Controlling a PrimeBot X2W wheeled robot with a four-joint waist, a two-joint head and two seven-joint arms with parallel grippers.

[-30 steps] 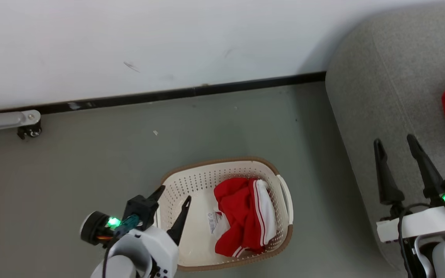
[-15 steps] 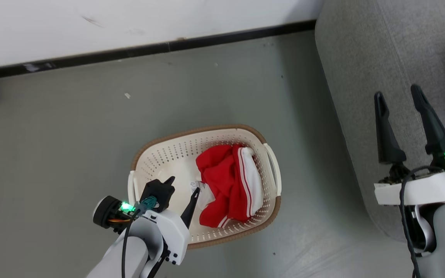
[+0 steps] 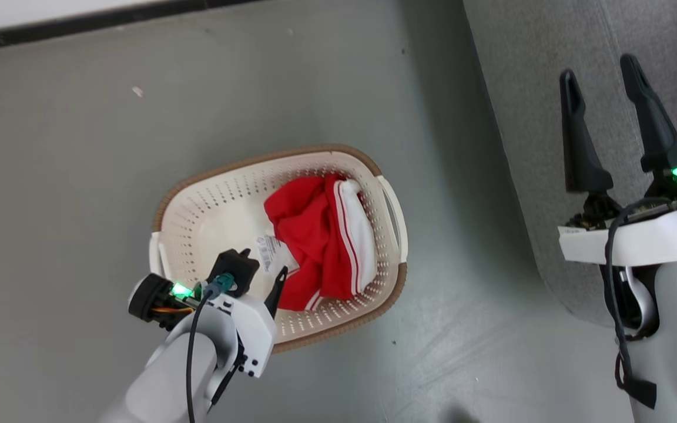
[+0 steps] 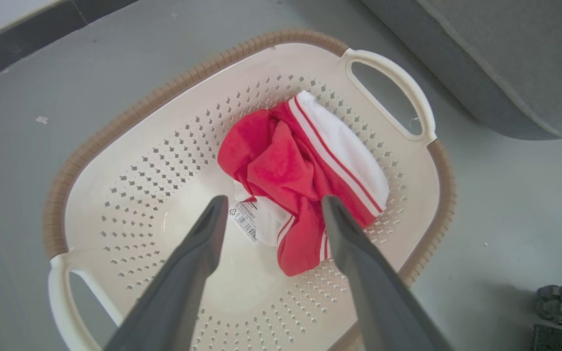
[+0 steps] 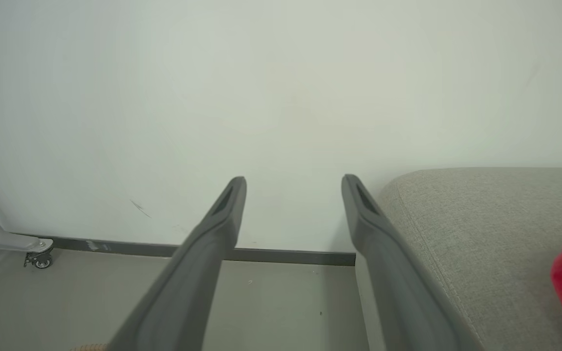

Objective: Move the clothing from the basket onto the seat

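left gripper [image 3: 265,262] spread wide, empty, above basket [image 3: 209,176] | clothing [image 3: 315,235] crumpled inside, just past fingertips | right gripper [image 3: 598,66] spread, empty, over seat [image 3: 526,88] edge | grey floor [image 3: 80,176] below; white wall [image 5: 261,97], dark baseboard [image 5: 286,255] ahead

Bright, even light — soft shadow beside the seat [image 3: 597,29].

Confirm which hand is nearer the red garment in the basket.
Left. Left hand hangs just above the red fabric garment in the cream plastic basket; right hand is away over the grey upholstered seat.
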